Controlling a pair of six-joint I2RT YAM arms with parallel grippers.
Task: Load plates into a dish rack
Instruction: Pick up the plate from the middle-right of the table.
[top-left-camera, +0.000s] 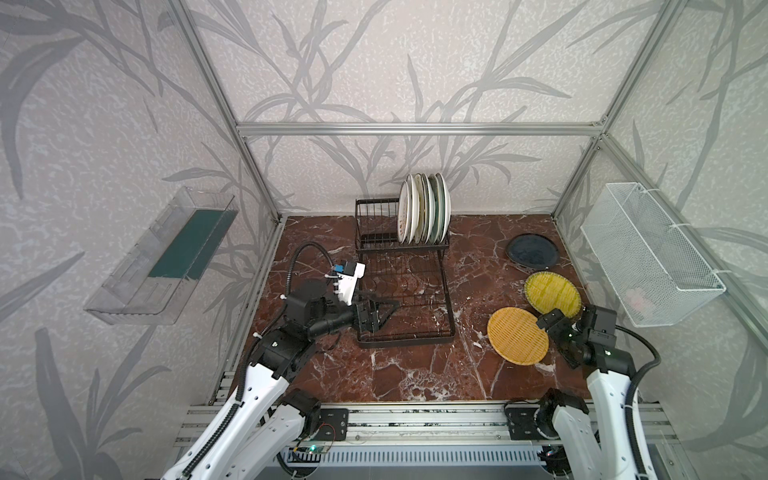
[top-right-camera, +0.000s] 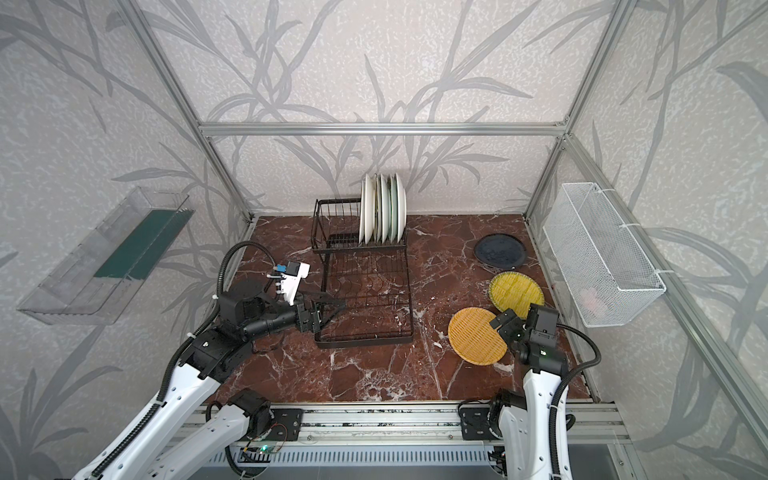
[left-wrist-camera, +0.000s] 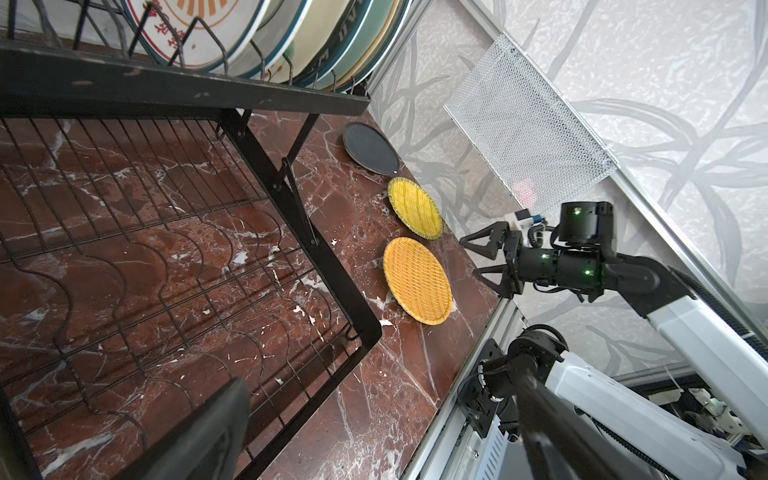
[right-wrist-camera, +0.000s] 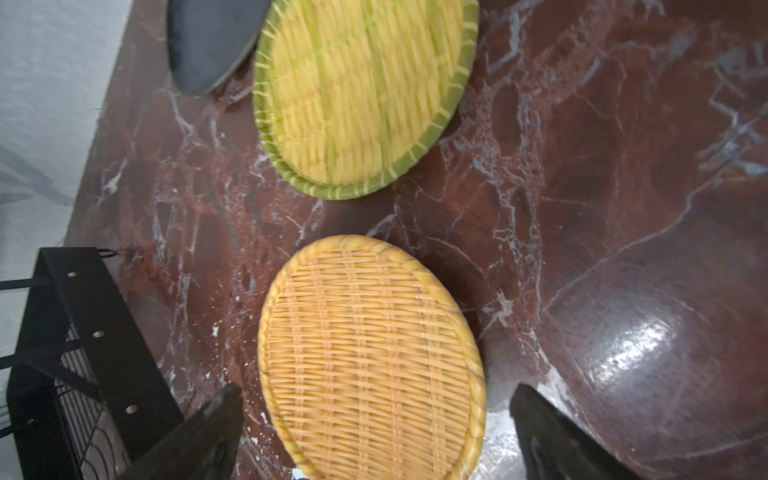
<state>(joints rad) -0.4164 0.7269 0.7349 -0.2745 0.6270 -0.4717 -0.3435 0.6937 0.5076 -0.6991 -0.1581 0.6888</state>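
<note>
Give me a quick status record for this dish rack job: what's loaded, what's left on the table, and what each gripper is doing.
Loaded: several plates standing upright in the upper tier of the dish rack
Lower tray: no plates
Left on table: dark plate, green-rimmed woven plate, orange woven plate, all lying flat
Left gripper: open, empty, over the rack's lower tray
Right gripper: open, empty, poised by the orange woven plate
</note>
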